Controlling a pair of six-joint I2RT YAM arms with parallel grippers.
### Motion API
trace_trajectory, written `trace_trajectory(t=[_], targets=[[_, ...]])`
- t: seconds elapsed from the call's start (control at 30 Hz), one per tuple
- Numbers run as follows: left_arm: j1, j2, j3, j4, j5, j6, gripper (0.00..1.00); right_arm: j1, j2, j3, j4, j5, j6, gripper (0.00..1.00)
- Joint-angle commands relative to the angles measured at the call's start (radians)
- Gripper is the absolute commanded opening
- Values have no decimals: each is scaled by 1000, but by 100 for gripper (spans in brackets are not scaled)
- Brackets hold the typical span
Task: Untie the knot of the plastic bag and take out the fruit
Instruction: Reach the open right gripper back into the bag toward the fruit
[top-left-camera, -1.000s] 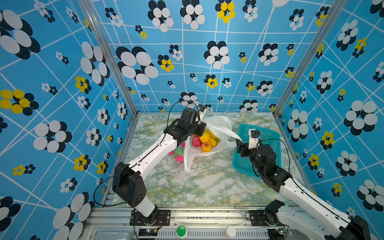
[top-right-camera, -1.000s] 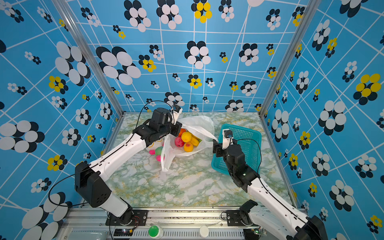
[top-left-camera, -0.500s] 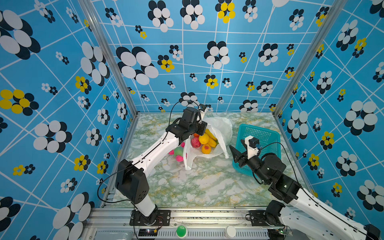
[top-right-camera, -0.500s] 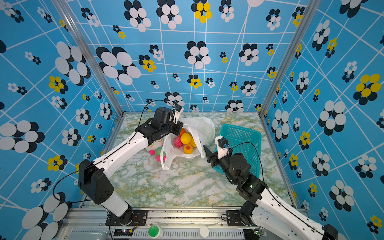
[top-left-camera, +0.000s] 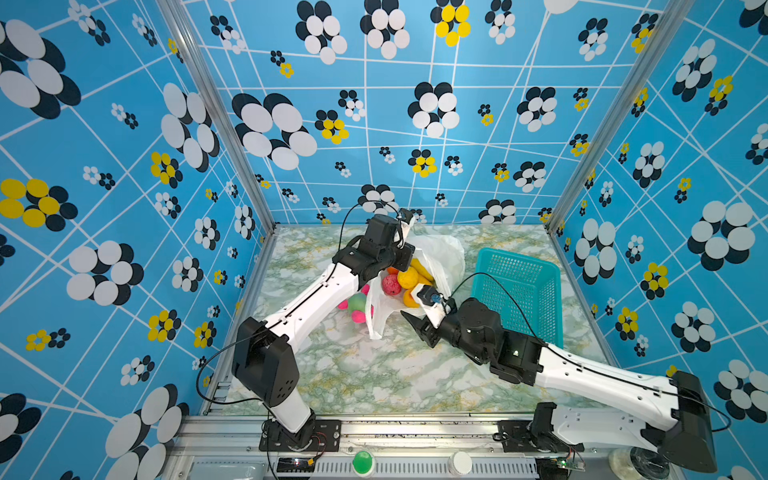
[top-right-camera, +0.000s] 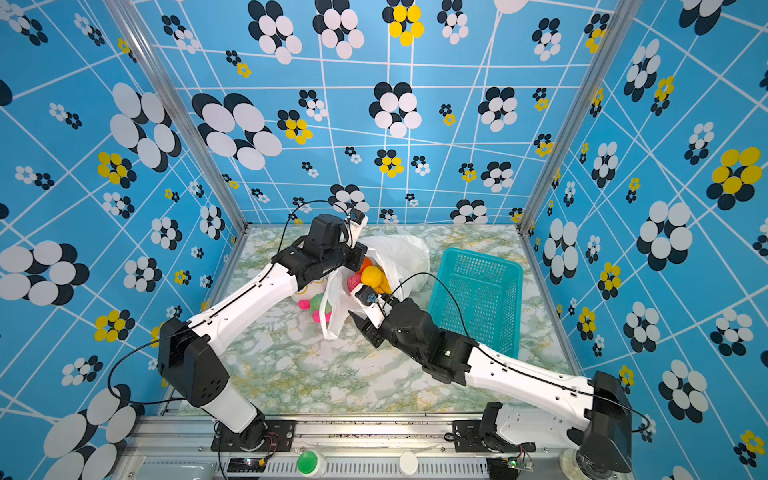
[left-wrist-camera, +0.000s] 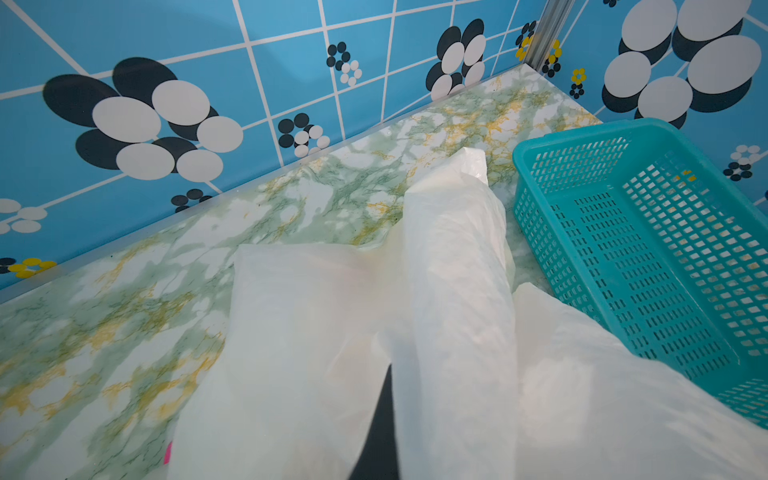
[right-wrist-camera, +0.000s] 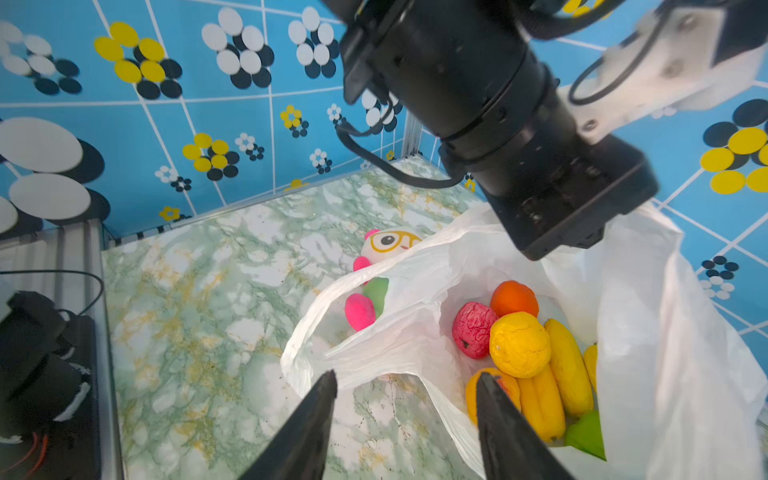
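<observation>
The white plastic bag (top-left-camera: 440, 253) (top-right-camera: 403, 253) lies open at the middle back of the table, and no knot shows. Its fruit (top-left-camera: 407, 277) (right-wrist-camera: 519, 345) is uncovered: a pink-red piece, round yellow and orange ones, oblong yellow ones and a green one. My left gripper (top-left-camera: 409, 259) is shut on the bag's upper edge and holds it raised. In the left wrist view, plastic (left-wrist-camera: 457, 291) wraps a dark finger (left-wrist-camera: 384, 436). My right gripper (top-left-camera: 409, 309) (right-wrist-camera: 407, 376) is open, raised at the bag's near mouth. The handle loop (right-wrist-camera: 303, 353) lies just beyond its tips.
A teal mesh basket (top-left-camera: 519, 291) (left-wrist-camera: 644, 249) stands right of the bag, close behind my right arm. A pink, white and green plush toy with glasses (top-left-camera: 357, 305) (right-wrist-camera: 390, 243) lies left of the bag, under my left arm. Patterned walls enclose three sides.
My right gripper has swung left from the basket to the front of the bag's mouth, and its jaws have narrowed. The left gripper keeps hold of the bag's edge.
</observation>
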Motion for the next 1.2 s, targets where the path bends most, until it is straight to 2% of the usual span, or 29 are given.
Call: trace_trajectory(t=[0.0,0.13,0.33,0.57,0.8,0.93,1.17], targets=[[13,12,39,-12,15,-13,0,1,118,50,19,86,-13,54],[13,14,39,-11,26,-15,0,-5,260,51,114,171,-27,53],[12,11,40,-15,31,-19,0,-61,444,100,164,194,16,40],[12,7,38,-12,33,-18,0,-118,508,90,223,250,74,34],[7,-6,28,-8,42,-18,0,-156,590,139,225,357,117,35],[6,-8,29,-6,45,-19,0,-179,639,191,205,378,139,40],[-1,-13,23,-4,56,-21,0,-210,727,279,187,379,171,59]])
